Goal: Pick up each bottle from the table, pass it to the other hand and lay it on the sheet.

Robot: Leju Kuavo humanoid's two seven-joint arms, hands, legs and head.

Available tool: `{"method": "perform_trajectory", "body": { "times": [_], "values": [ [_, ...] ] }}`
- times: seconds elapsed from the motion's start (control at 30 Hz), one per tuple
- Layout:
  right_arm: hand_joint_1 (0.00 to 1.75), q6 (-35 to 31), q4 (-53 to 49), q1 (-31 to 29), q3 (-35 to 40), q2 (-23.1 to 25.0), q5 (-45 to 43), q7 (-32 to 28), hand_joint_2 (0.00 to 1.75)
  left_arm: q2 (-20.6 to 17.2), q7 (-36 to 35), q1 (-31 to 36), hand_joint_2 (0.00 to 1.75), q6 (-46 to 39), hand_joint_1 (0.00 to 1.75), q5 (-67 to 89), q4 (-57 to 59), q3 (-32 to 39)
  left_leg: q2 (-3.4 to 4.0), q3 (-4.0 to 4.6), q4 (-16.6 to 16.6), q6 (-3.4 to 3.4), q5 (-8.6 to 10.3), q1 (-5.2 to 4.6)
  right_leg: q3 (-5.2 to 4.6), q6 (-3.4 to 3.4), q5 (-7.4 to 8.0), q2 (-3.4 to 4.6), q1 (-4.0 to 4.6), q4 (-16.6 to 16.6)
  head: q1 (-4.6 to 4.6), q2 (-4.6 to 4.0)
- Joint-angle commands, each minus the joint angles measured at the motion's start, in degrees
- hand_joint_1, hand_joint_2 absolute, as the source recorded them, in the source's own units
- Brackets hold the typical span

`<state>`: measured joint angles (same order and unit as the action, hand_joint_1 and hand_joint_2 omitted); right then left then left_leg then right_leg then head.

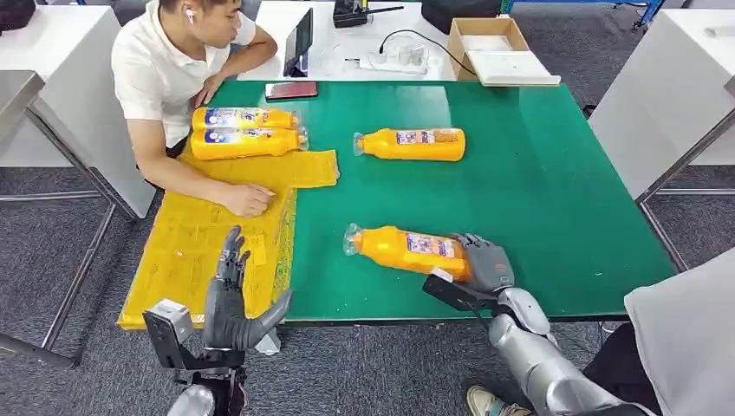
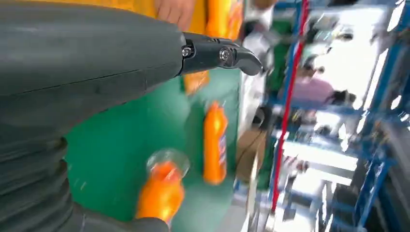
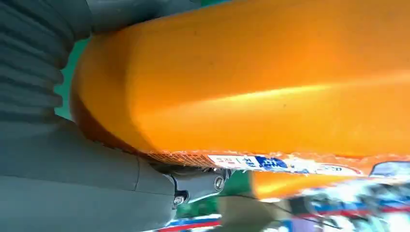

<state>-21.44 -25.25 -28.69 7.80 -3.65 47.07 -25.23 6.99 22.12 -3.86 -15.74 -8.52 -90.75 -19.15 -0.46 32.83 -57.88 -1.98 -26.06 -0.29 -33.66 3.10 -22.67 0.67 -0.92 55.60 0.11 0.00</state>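
Observation:
An orange bottle (image 1: 403, 250) with a clear cap lies near the table's front edge, cap pointing left. My right hand (image 1: 485, 263) grips its base end, fingers over the top; in the right wrist view the bottle (image 3: 251, 82) presses against the palm. A second orange bottle (image 1: 412, 144) lies further back on the green table (image 1: 555, 191). Two more bottles (image 1: 244, 132) lie side by side at the far end of the yellow sheet (image 1: 195, 251). My left hand (image 1: 234, 303) stands open with fingers up, over the sheet's front edge, holding nothing. The left wrist view shows both table bottles: the near one (image 2: 162, 191) and the far one (image 2: 215, 142).
A person in a white shirt (image 1: 165, 69) sits at the back left, one hand (image 1: 247, 199) resting on the sheet. A phone (image 1: 291, 89) lies on the green table near its back edge, a cardboard box (image 1: 485, 43) and cables at or behind that edge. White tables stand on both sides.

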Motion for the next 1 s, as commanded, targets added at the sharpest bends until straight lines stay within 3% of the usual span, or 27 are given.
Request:
{"method": "perform_trajectory", "body": {
  "times": [0.03, 0.1, 0.4, 0.63, 0.8, 0.87, 1.0],
  "values": [
    [1.75, 5.7, -34.4, 13.0, 8.9, 9.2, -15.2, -3.9, 1.75, -1.2, -4.3, 0.5, 1.75, 3.0, 0.0, -5.8, 3.7, -4.2, 0.33, -0.07, 0.1, 0.24, -0.08, 0.11, -0.07, -0.25, -0.02, 0.22, 0.12, 0.0, -0.02, 0.0],
    [1.75, 6.4, -36.1, 13.3, 12.9, 8.7, -17.9, -1.9, 1.75, -1.9, -3.5, 0.6, 1.75, 3.6, 0.0, -4.6, 4.0, -5.7, 0.3, 0.02, 0.0, 0.28, -0.12, 0.14, -0.14, -0.29, -0.08, 0.17, 0.15, 0.0, 0.0, 0.0],
    [1.75, 4.8, -32.7, 11.9, 14.3, 6.9, -21.3, -3.9, 1.75, -2.1, -3.6, 0.6, 1.75, 3.6, 0.0, -4.5, 3.3, -5.4, -0.19, 0.57, 0.0, 0.11, 0.07, 0.05, -0.55, -0.09, -0.06, -0.14, 0.04, 0.0, -0.02, 0.0],
    [1.75, 9.3, -29.9, 13.3, 16.7, 10.6, -26.3, -8.4, 1.75, -2.4, -2.3, 0.5, 1.75, 4.4, 0.0, -2.7, 1.0, -7.4, -0.11, 0.58, 0.0, 0.15, 0.04, 0.06, -0.53, -0.14, -0.05, -0.08, 0.04, 0.0, 0.0, -0.02],
    [1.75, 8.6, -31.8, 14.6, 16.9, 11.1, -29.0, -9.4, 1.75, -2.7, -2.1, -0.7, 1.75, 4.3, 0.0, -4.4, -0.9, -7.6, -0.08, 0.46, 0.0, 0.21, -0.03, 0.07, -0.46, -0.19, -0.14, -0.1, 0.05, 0.1, 0.0, 0.0],
    [1.75, 9.1, -32.0, 14.4, 17.7, 11.0, -29.5, -9.4, 1.75, -2.6, -2.5, -1.1, 1.75, 8.5, 0.0, -10.4, -1.7, -7.4, -0.05, 0.47, 0.0, 0.2, -0.03, 0.1, -0.46, -0.18, -0.11, -0.06, 0.08, 0.0, 0.0, 0.0],
    [1.75, 9.0, -25.3, 11.8, 22.2, 12.0, -25.7, -8.6, 1.75, -1.9, -1.4, -1.4, 1.75, 10.8, 0.0, -13.0, -3.6, -6.8, -0.02, 0.62, 0.0, 0.13, 0.03, 0.08, -0.6, -0.12, -0.03, 0.0, 0.05, 0.0, 0.0, 0.0]
  ]
}}
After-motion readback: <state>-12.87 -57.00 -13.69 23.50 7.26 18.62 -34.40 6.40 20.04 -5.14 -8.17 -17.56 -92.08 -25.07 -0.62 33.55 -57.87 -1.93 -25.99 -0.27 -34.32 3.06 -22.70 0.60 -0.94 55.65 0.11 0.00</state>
